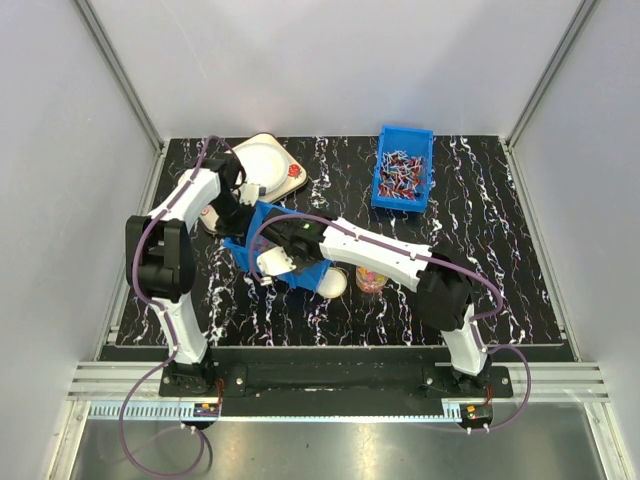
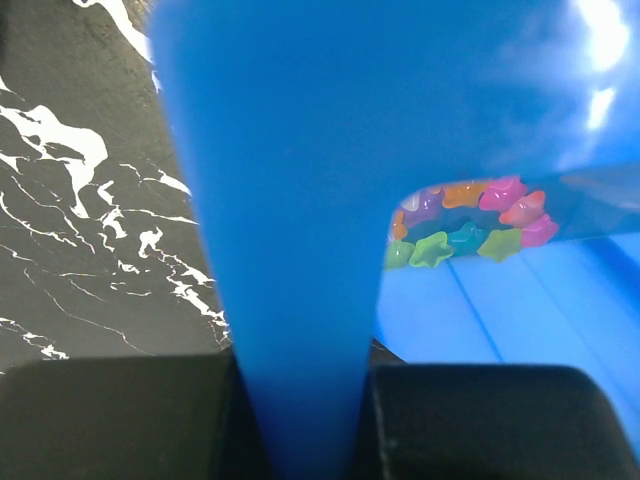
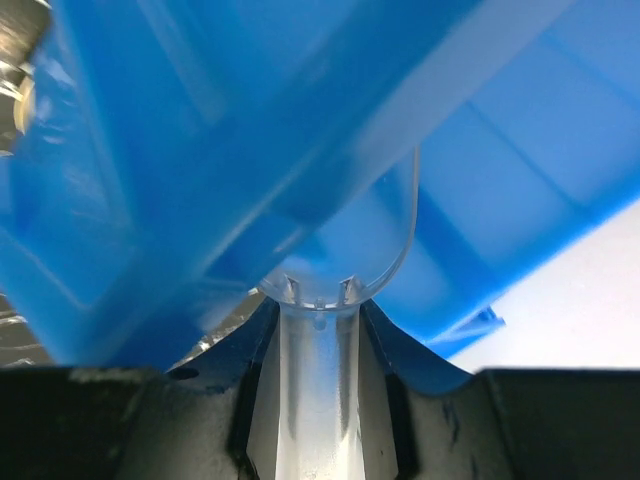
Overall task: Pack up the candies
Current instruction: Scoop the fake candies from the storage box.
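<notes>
Blue bin (image 1: 398, 204) of wrapped sweets (image 1: 400, 172), white round dish (image 1: 264, 160), marbled table (image 1: 505, 250)

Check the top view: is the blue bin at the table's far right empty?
No, the blue bin holds a heap of red, white and dark wrapped sweets.

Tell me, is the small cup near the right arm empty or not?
Not empty: the cup holds multicoloured candies, seen from above.

The left arm (image 1: 165, 255) folds at a raised elbow, its forearm reaching forward. The left end effector (image 2: 305, 420) is clamped on a blue plastic bin (image 2: 290, 180) wall. The right arm (image 1: 385, 255) stretches leftward. The right end effector (image 3: 318, 400) grips the handle of a clear plastic scoop (image 3: 318, 350).
</notes>
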`<state>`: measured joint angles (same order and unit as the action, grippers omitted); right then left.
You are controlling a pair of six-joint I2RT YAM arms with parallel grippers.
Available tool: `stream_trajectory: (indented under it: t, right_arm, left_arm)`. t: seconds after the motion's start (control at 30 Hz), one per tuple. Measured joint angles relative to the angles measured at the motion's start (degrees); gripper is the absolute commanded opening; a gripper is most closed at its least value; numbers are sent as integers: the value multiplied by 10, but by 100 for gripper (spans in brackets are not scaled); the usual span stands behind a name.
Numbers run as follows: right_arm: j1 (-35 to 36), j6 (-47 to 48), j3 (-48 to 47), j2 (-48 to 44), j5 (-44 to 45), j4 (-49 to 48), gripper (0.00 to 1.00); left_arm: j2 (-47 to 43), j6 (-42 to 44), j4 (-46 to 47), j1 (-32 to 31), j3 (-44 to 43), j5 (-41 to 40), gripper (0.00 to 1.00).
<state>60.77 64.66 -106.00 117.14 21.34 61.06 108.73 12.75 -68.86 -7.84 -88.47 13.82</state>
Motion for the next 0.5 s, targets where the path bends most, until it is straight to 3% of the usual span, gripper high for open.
stream_trajectory:
  t: [0.5]
  right_arm:
    - [0, -18, -5, 4, -110, -9, 0]
  left_arm:
    - [-14, 2, 1, -8, 12, -14, 0]
